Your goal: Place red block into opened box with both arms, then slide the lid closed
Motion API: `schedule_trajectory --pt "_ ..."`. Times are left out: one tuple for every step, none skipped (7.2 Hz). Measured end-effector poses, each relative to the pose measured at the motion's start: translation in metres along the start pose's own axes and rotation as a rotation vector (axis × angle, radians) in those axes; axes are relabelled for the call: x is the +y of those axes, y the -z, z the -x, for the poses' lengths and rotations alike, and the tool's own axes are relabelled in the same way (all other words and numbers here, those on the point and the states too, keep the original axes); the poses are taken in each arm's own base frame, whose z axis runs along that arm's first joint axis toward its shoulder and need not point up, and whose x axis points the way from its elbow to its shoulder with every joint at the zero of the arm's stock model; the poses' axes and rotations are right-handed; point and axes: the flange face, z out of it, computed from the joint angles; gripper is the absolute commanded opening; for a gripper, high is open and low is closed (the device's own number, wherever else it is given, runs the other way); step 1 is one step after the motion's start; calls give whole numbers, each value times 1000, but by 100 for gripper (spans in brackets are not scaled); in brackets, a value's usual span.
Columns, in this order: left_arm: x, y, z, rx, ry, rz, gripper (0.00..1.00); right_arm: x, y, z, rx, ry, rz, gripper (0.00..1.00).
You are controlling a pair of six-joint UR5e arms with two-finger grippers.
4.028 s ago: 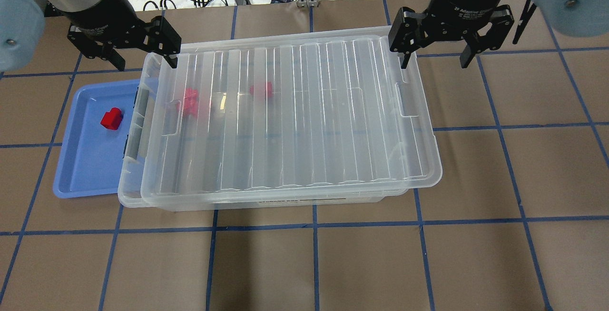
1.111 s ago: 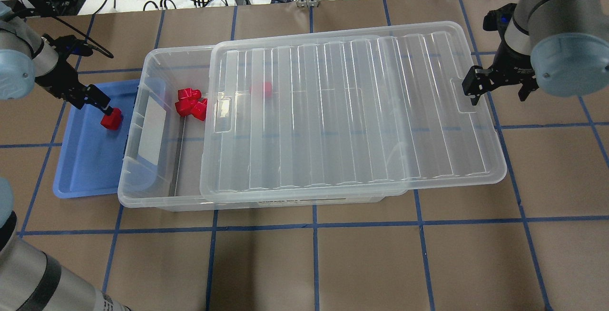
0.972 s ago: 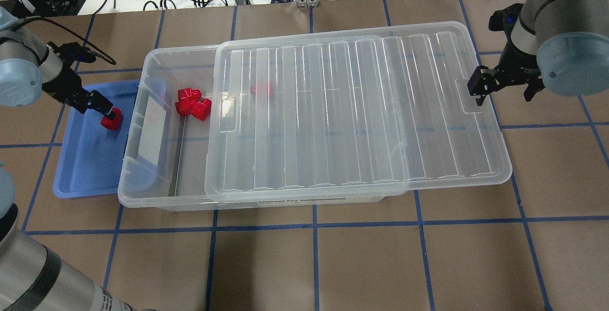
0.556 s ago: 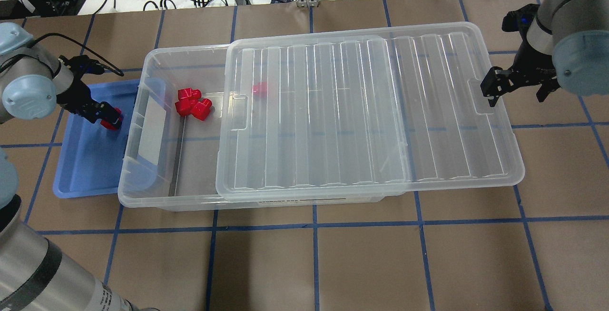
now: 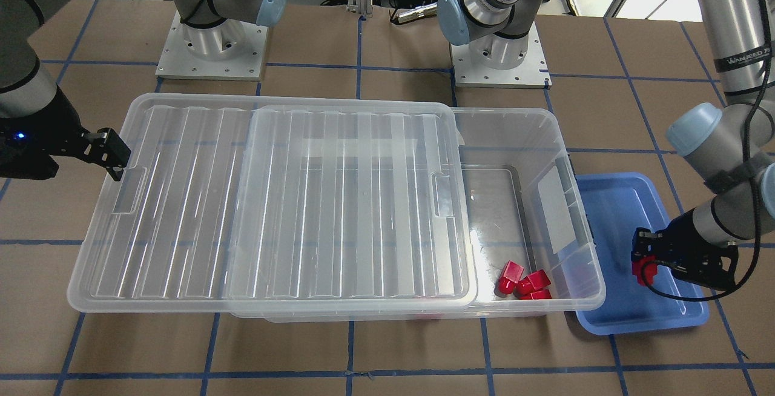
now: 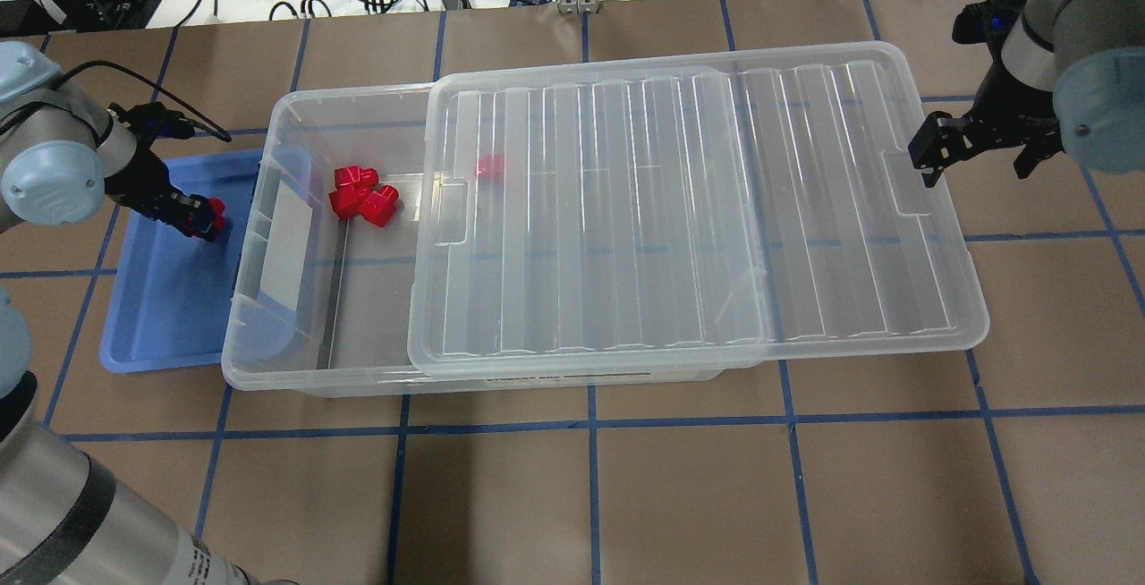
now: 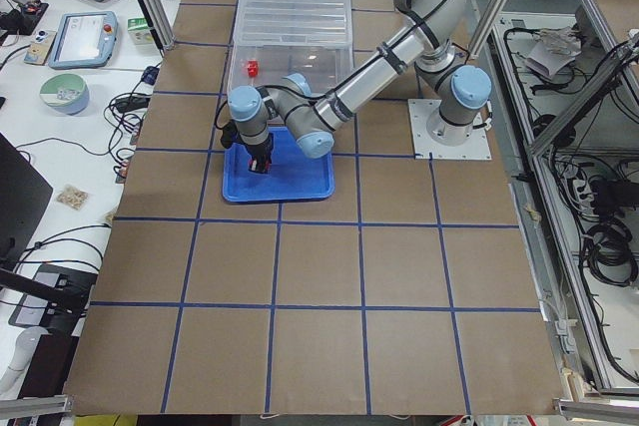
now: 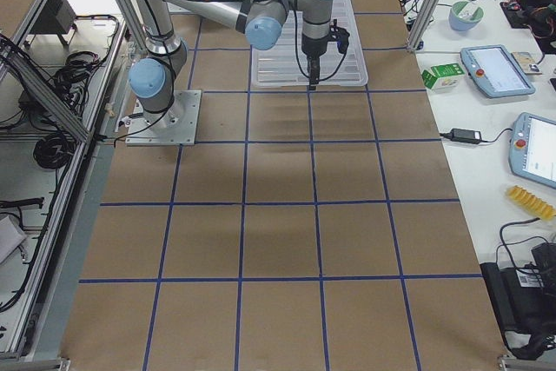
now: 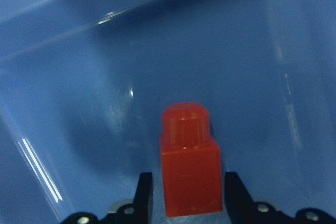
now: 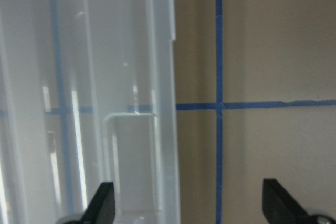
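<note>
The red block (image 9: 190, 166) is found on its side on the floor of the blue tray (image 6: 156, 317), which is set on the table (image 6: 626, 495) just beside the left end of the box (image 6: 241, 361). The block is straddled by the left pincer (image 9: 188, 177), which is lowered into the tray. In the left wrist view a finger (image 9: 146, 192) is seen on each side of the block, and the pincer is taken as clamped, not released.

The lid (image 6: 698, 209) is laid flat on top of the box but is shifted toward the robot's right and slightly skewed. The left end of the box is left uncovered, and the right end of the lid is carried out past the box over the table. Two red blocks (image 6: 362, 196) are seen touching each other in the uncovered part, near the far wall, and a third (image 6: 489, 166) is made out dimly through the lid.

The right pincer (image 6: 978, 151) is held spread wide at the overhanging end of the lid. One finger (image 10: 105, 203) is placed at the handle recess there, the other well out over the bare table, and nothing is grasped
</note>
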Motion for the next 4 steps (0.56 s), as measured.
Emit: schedule_trajectory --pt "-1 48 -10 5 16 23 0 -1 42 35 -27 34 -45 100" --pt "-1 99 -38 16 37 41 0 5 81 79 -46 45 -58 100" --pt "-2 143 -84 13 63 40 0 15 104 115 -61 24 -43 100" --pt "-6 172 -141 -1 82 32 0 24 111 135 -68 -3 -16 100"
